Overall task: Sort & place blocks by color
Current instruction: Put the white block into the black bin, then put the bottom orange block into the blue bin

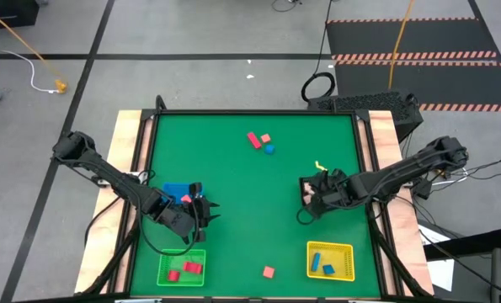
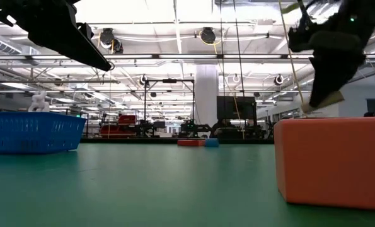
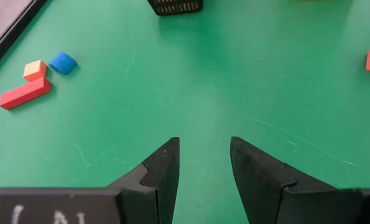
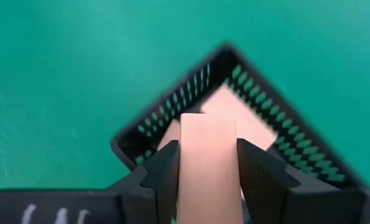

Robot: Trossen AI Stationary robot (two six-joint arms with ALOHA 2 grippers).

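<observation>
A green counter [image 1: 250,202] seen from above, with two dark robot arms reaching in from either side. The right end effector [image 4: 206,171] hovers over a black tray [image 4: 284,124] near the counter's right edge, its fingers clamped on a cream bar [image 4: 208,162]. The bar's lower end is cut off by the frame, and it hides part of the tray. At least two more cream pieces [image 4: 240,112] lie inside; the exact count cannot be told. From above, the arm covers most of this tray.

The left end effector [image 3: 203,165] hangs above bare counter near the front left, fingers apart and holding nothing. A blue tray [image 1: 176,192] sits just behind it, partly hidden by the arm — a salmon piece can be seen in it.

Counted from above: a green tray [image 1: 166,268] at the front left holds two red blocks [image 1: 191,268]; a yellow tray [image 1: 344,252] at the front right holds two blue blocks [image 1: 316,261]. Loose at the back centre sit three blocks — a red bar [image 1: 253,140], a small salmon cube [image 1: 266,138] and a blue block [image 1: 269,149] — close together. One more salmon block [image 1: 269,271] lies alone at the front, between the green and yellow trays.
</observation>
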